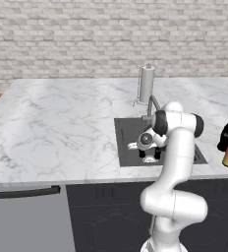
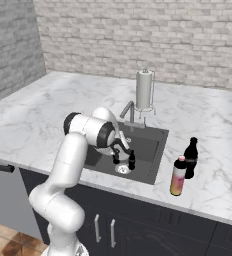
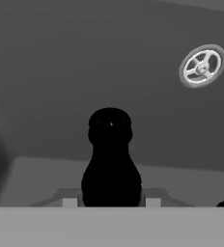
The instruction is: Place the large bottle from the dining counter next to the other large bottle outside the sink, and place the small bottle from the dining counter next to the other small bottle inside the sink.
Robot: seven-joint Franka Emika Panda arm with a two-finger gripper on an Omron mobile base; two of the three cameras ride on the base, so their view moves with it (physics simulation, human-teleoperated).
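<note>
Black glass, front and centre: the small bottle (image 3: 110, 161) sits upright between the fingertips of the gripper (image 3: 111, 201), which is clamped on its lower body, one tip showing on each side of it. This is down inside the sink (image 2: 147, 142), with the grey basin floor behind the bottle and the round metal drain (image 3: 202, 66) off to one side. I can't tell whether its base is touching the floor or hanging just above it.

From the right base view, a second small bottle (image 2: 132, 160) stands on the sink floor just beside the hand. That looks like the partner it's meant to join, so the spot seems right.

Out on the counter (image 2: 48, 110), to the right of the sink, the pink-and-orange bottle (image 2: 178, 176) stands upright just beside the tall black bottle (image 2: 190, 157). They are close together and outside the basin, so that half of the job reads as done.

What's left, by my reckoning, is very little: settle the small bottle on the floor, release it, and lift the hand clear without knocking either one over. The faucet (image 2: 128, 111) arches over the back of the sink, and the paper towel roll (image 2: 144, 90) stands behind it, both well out of the way.
</note>
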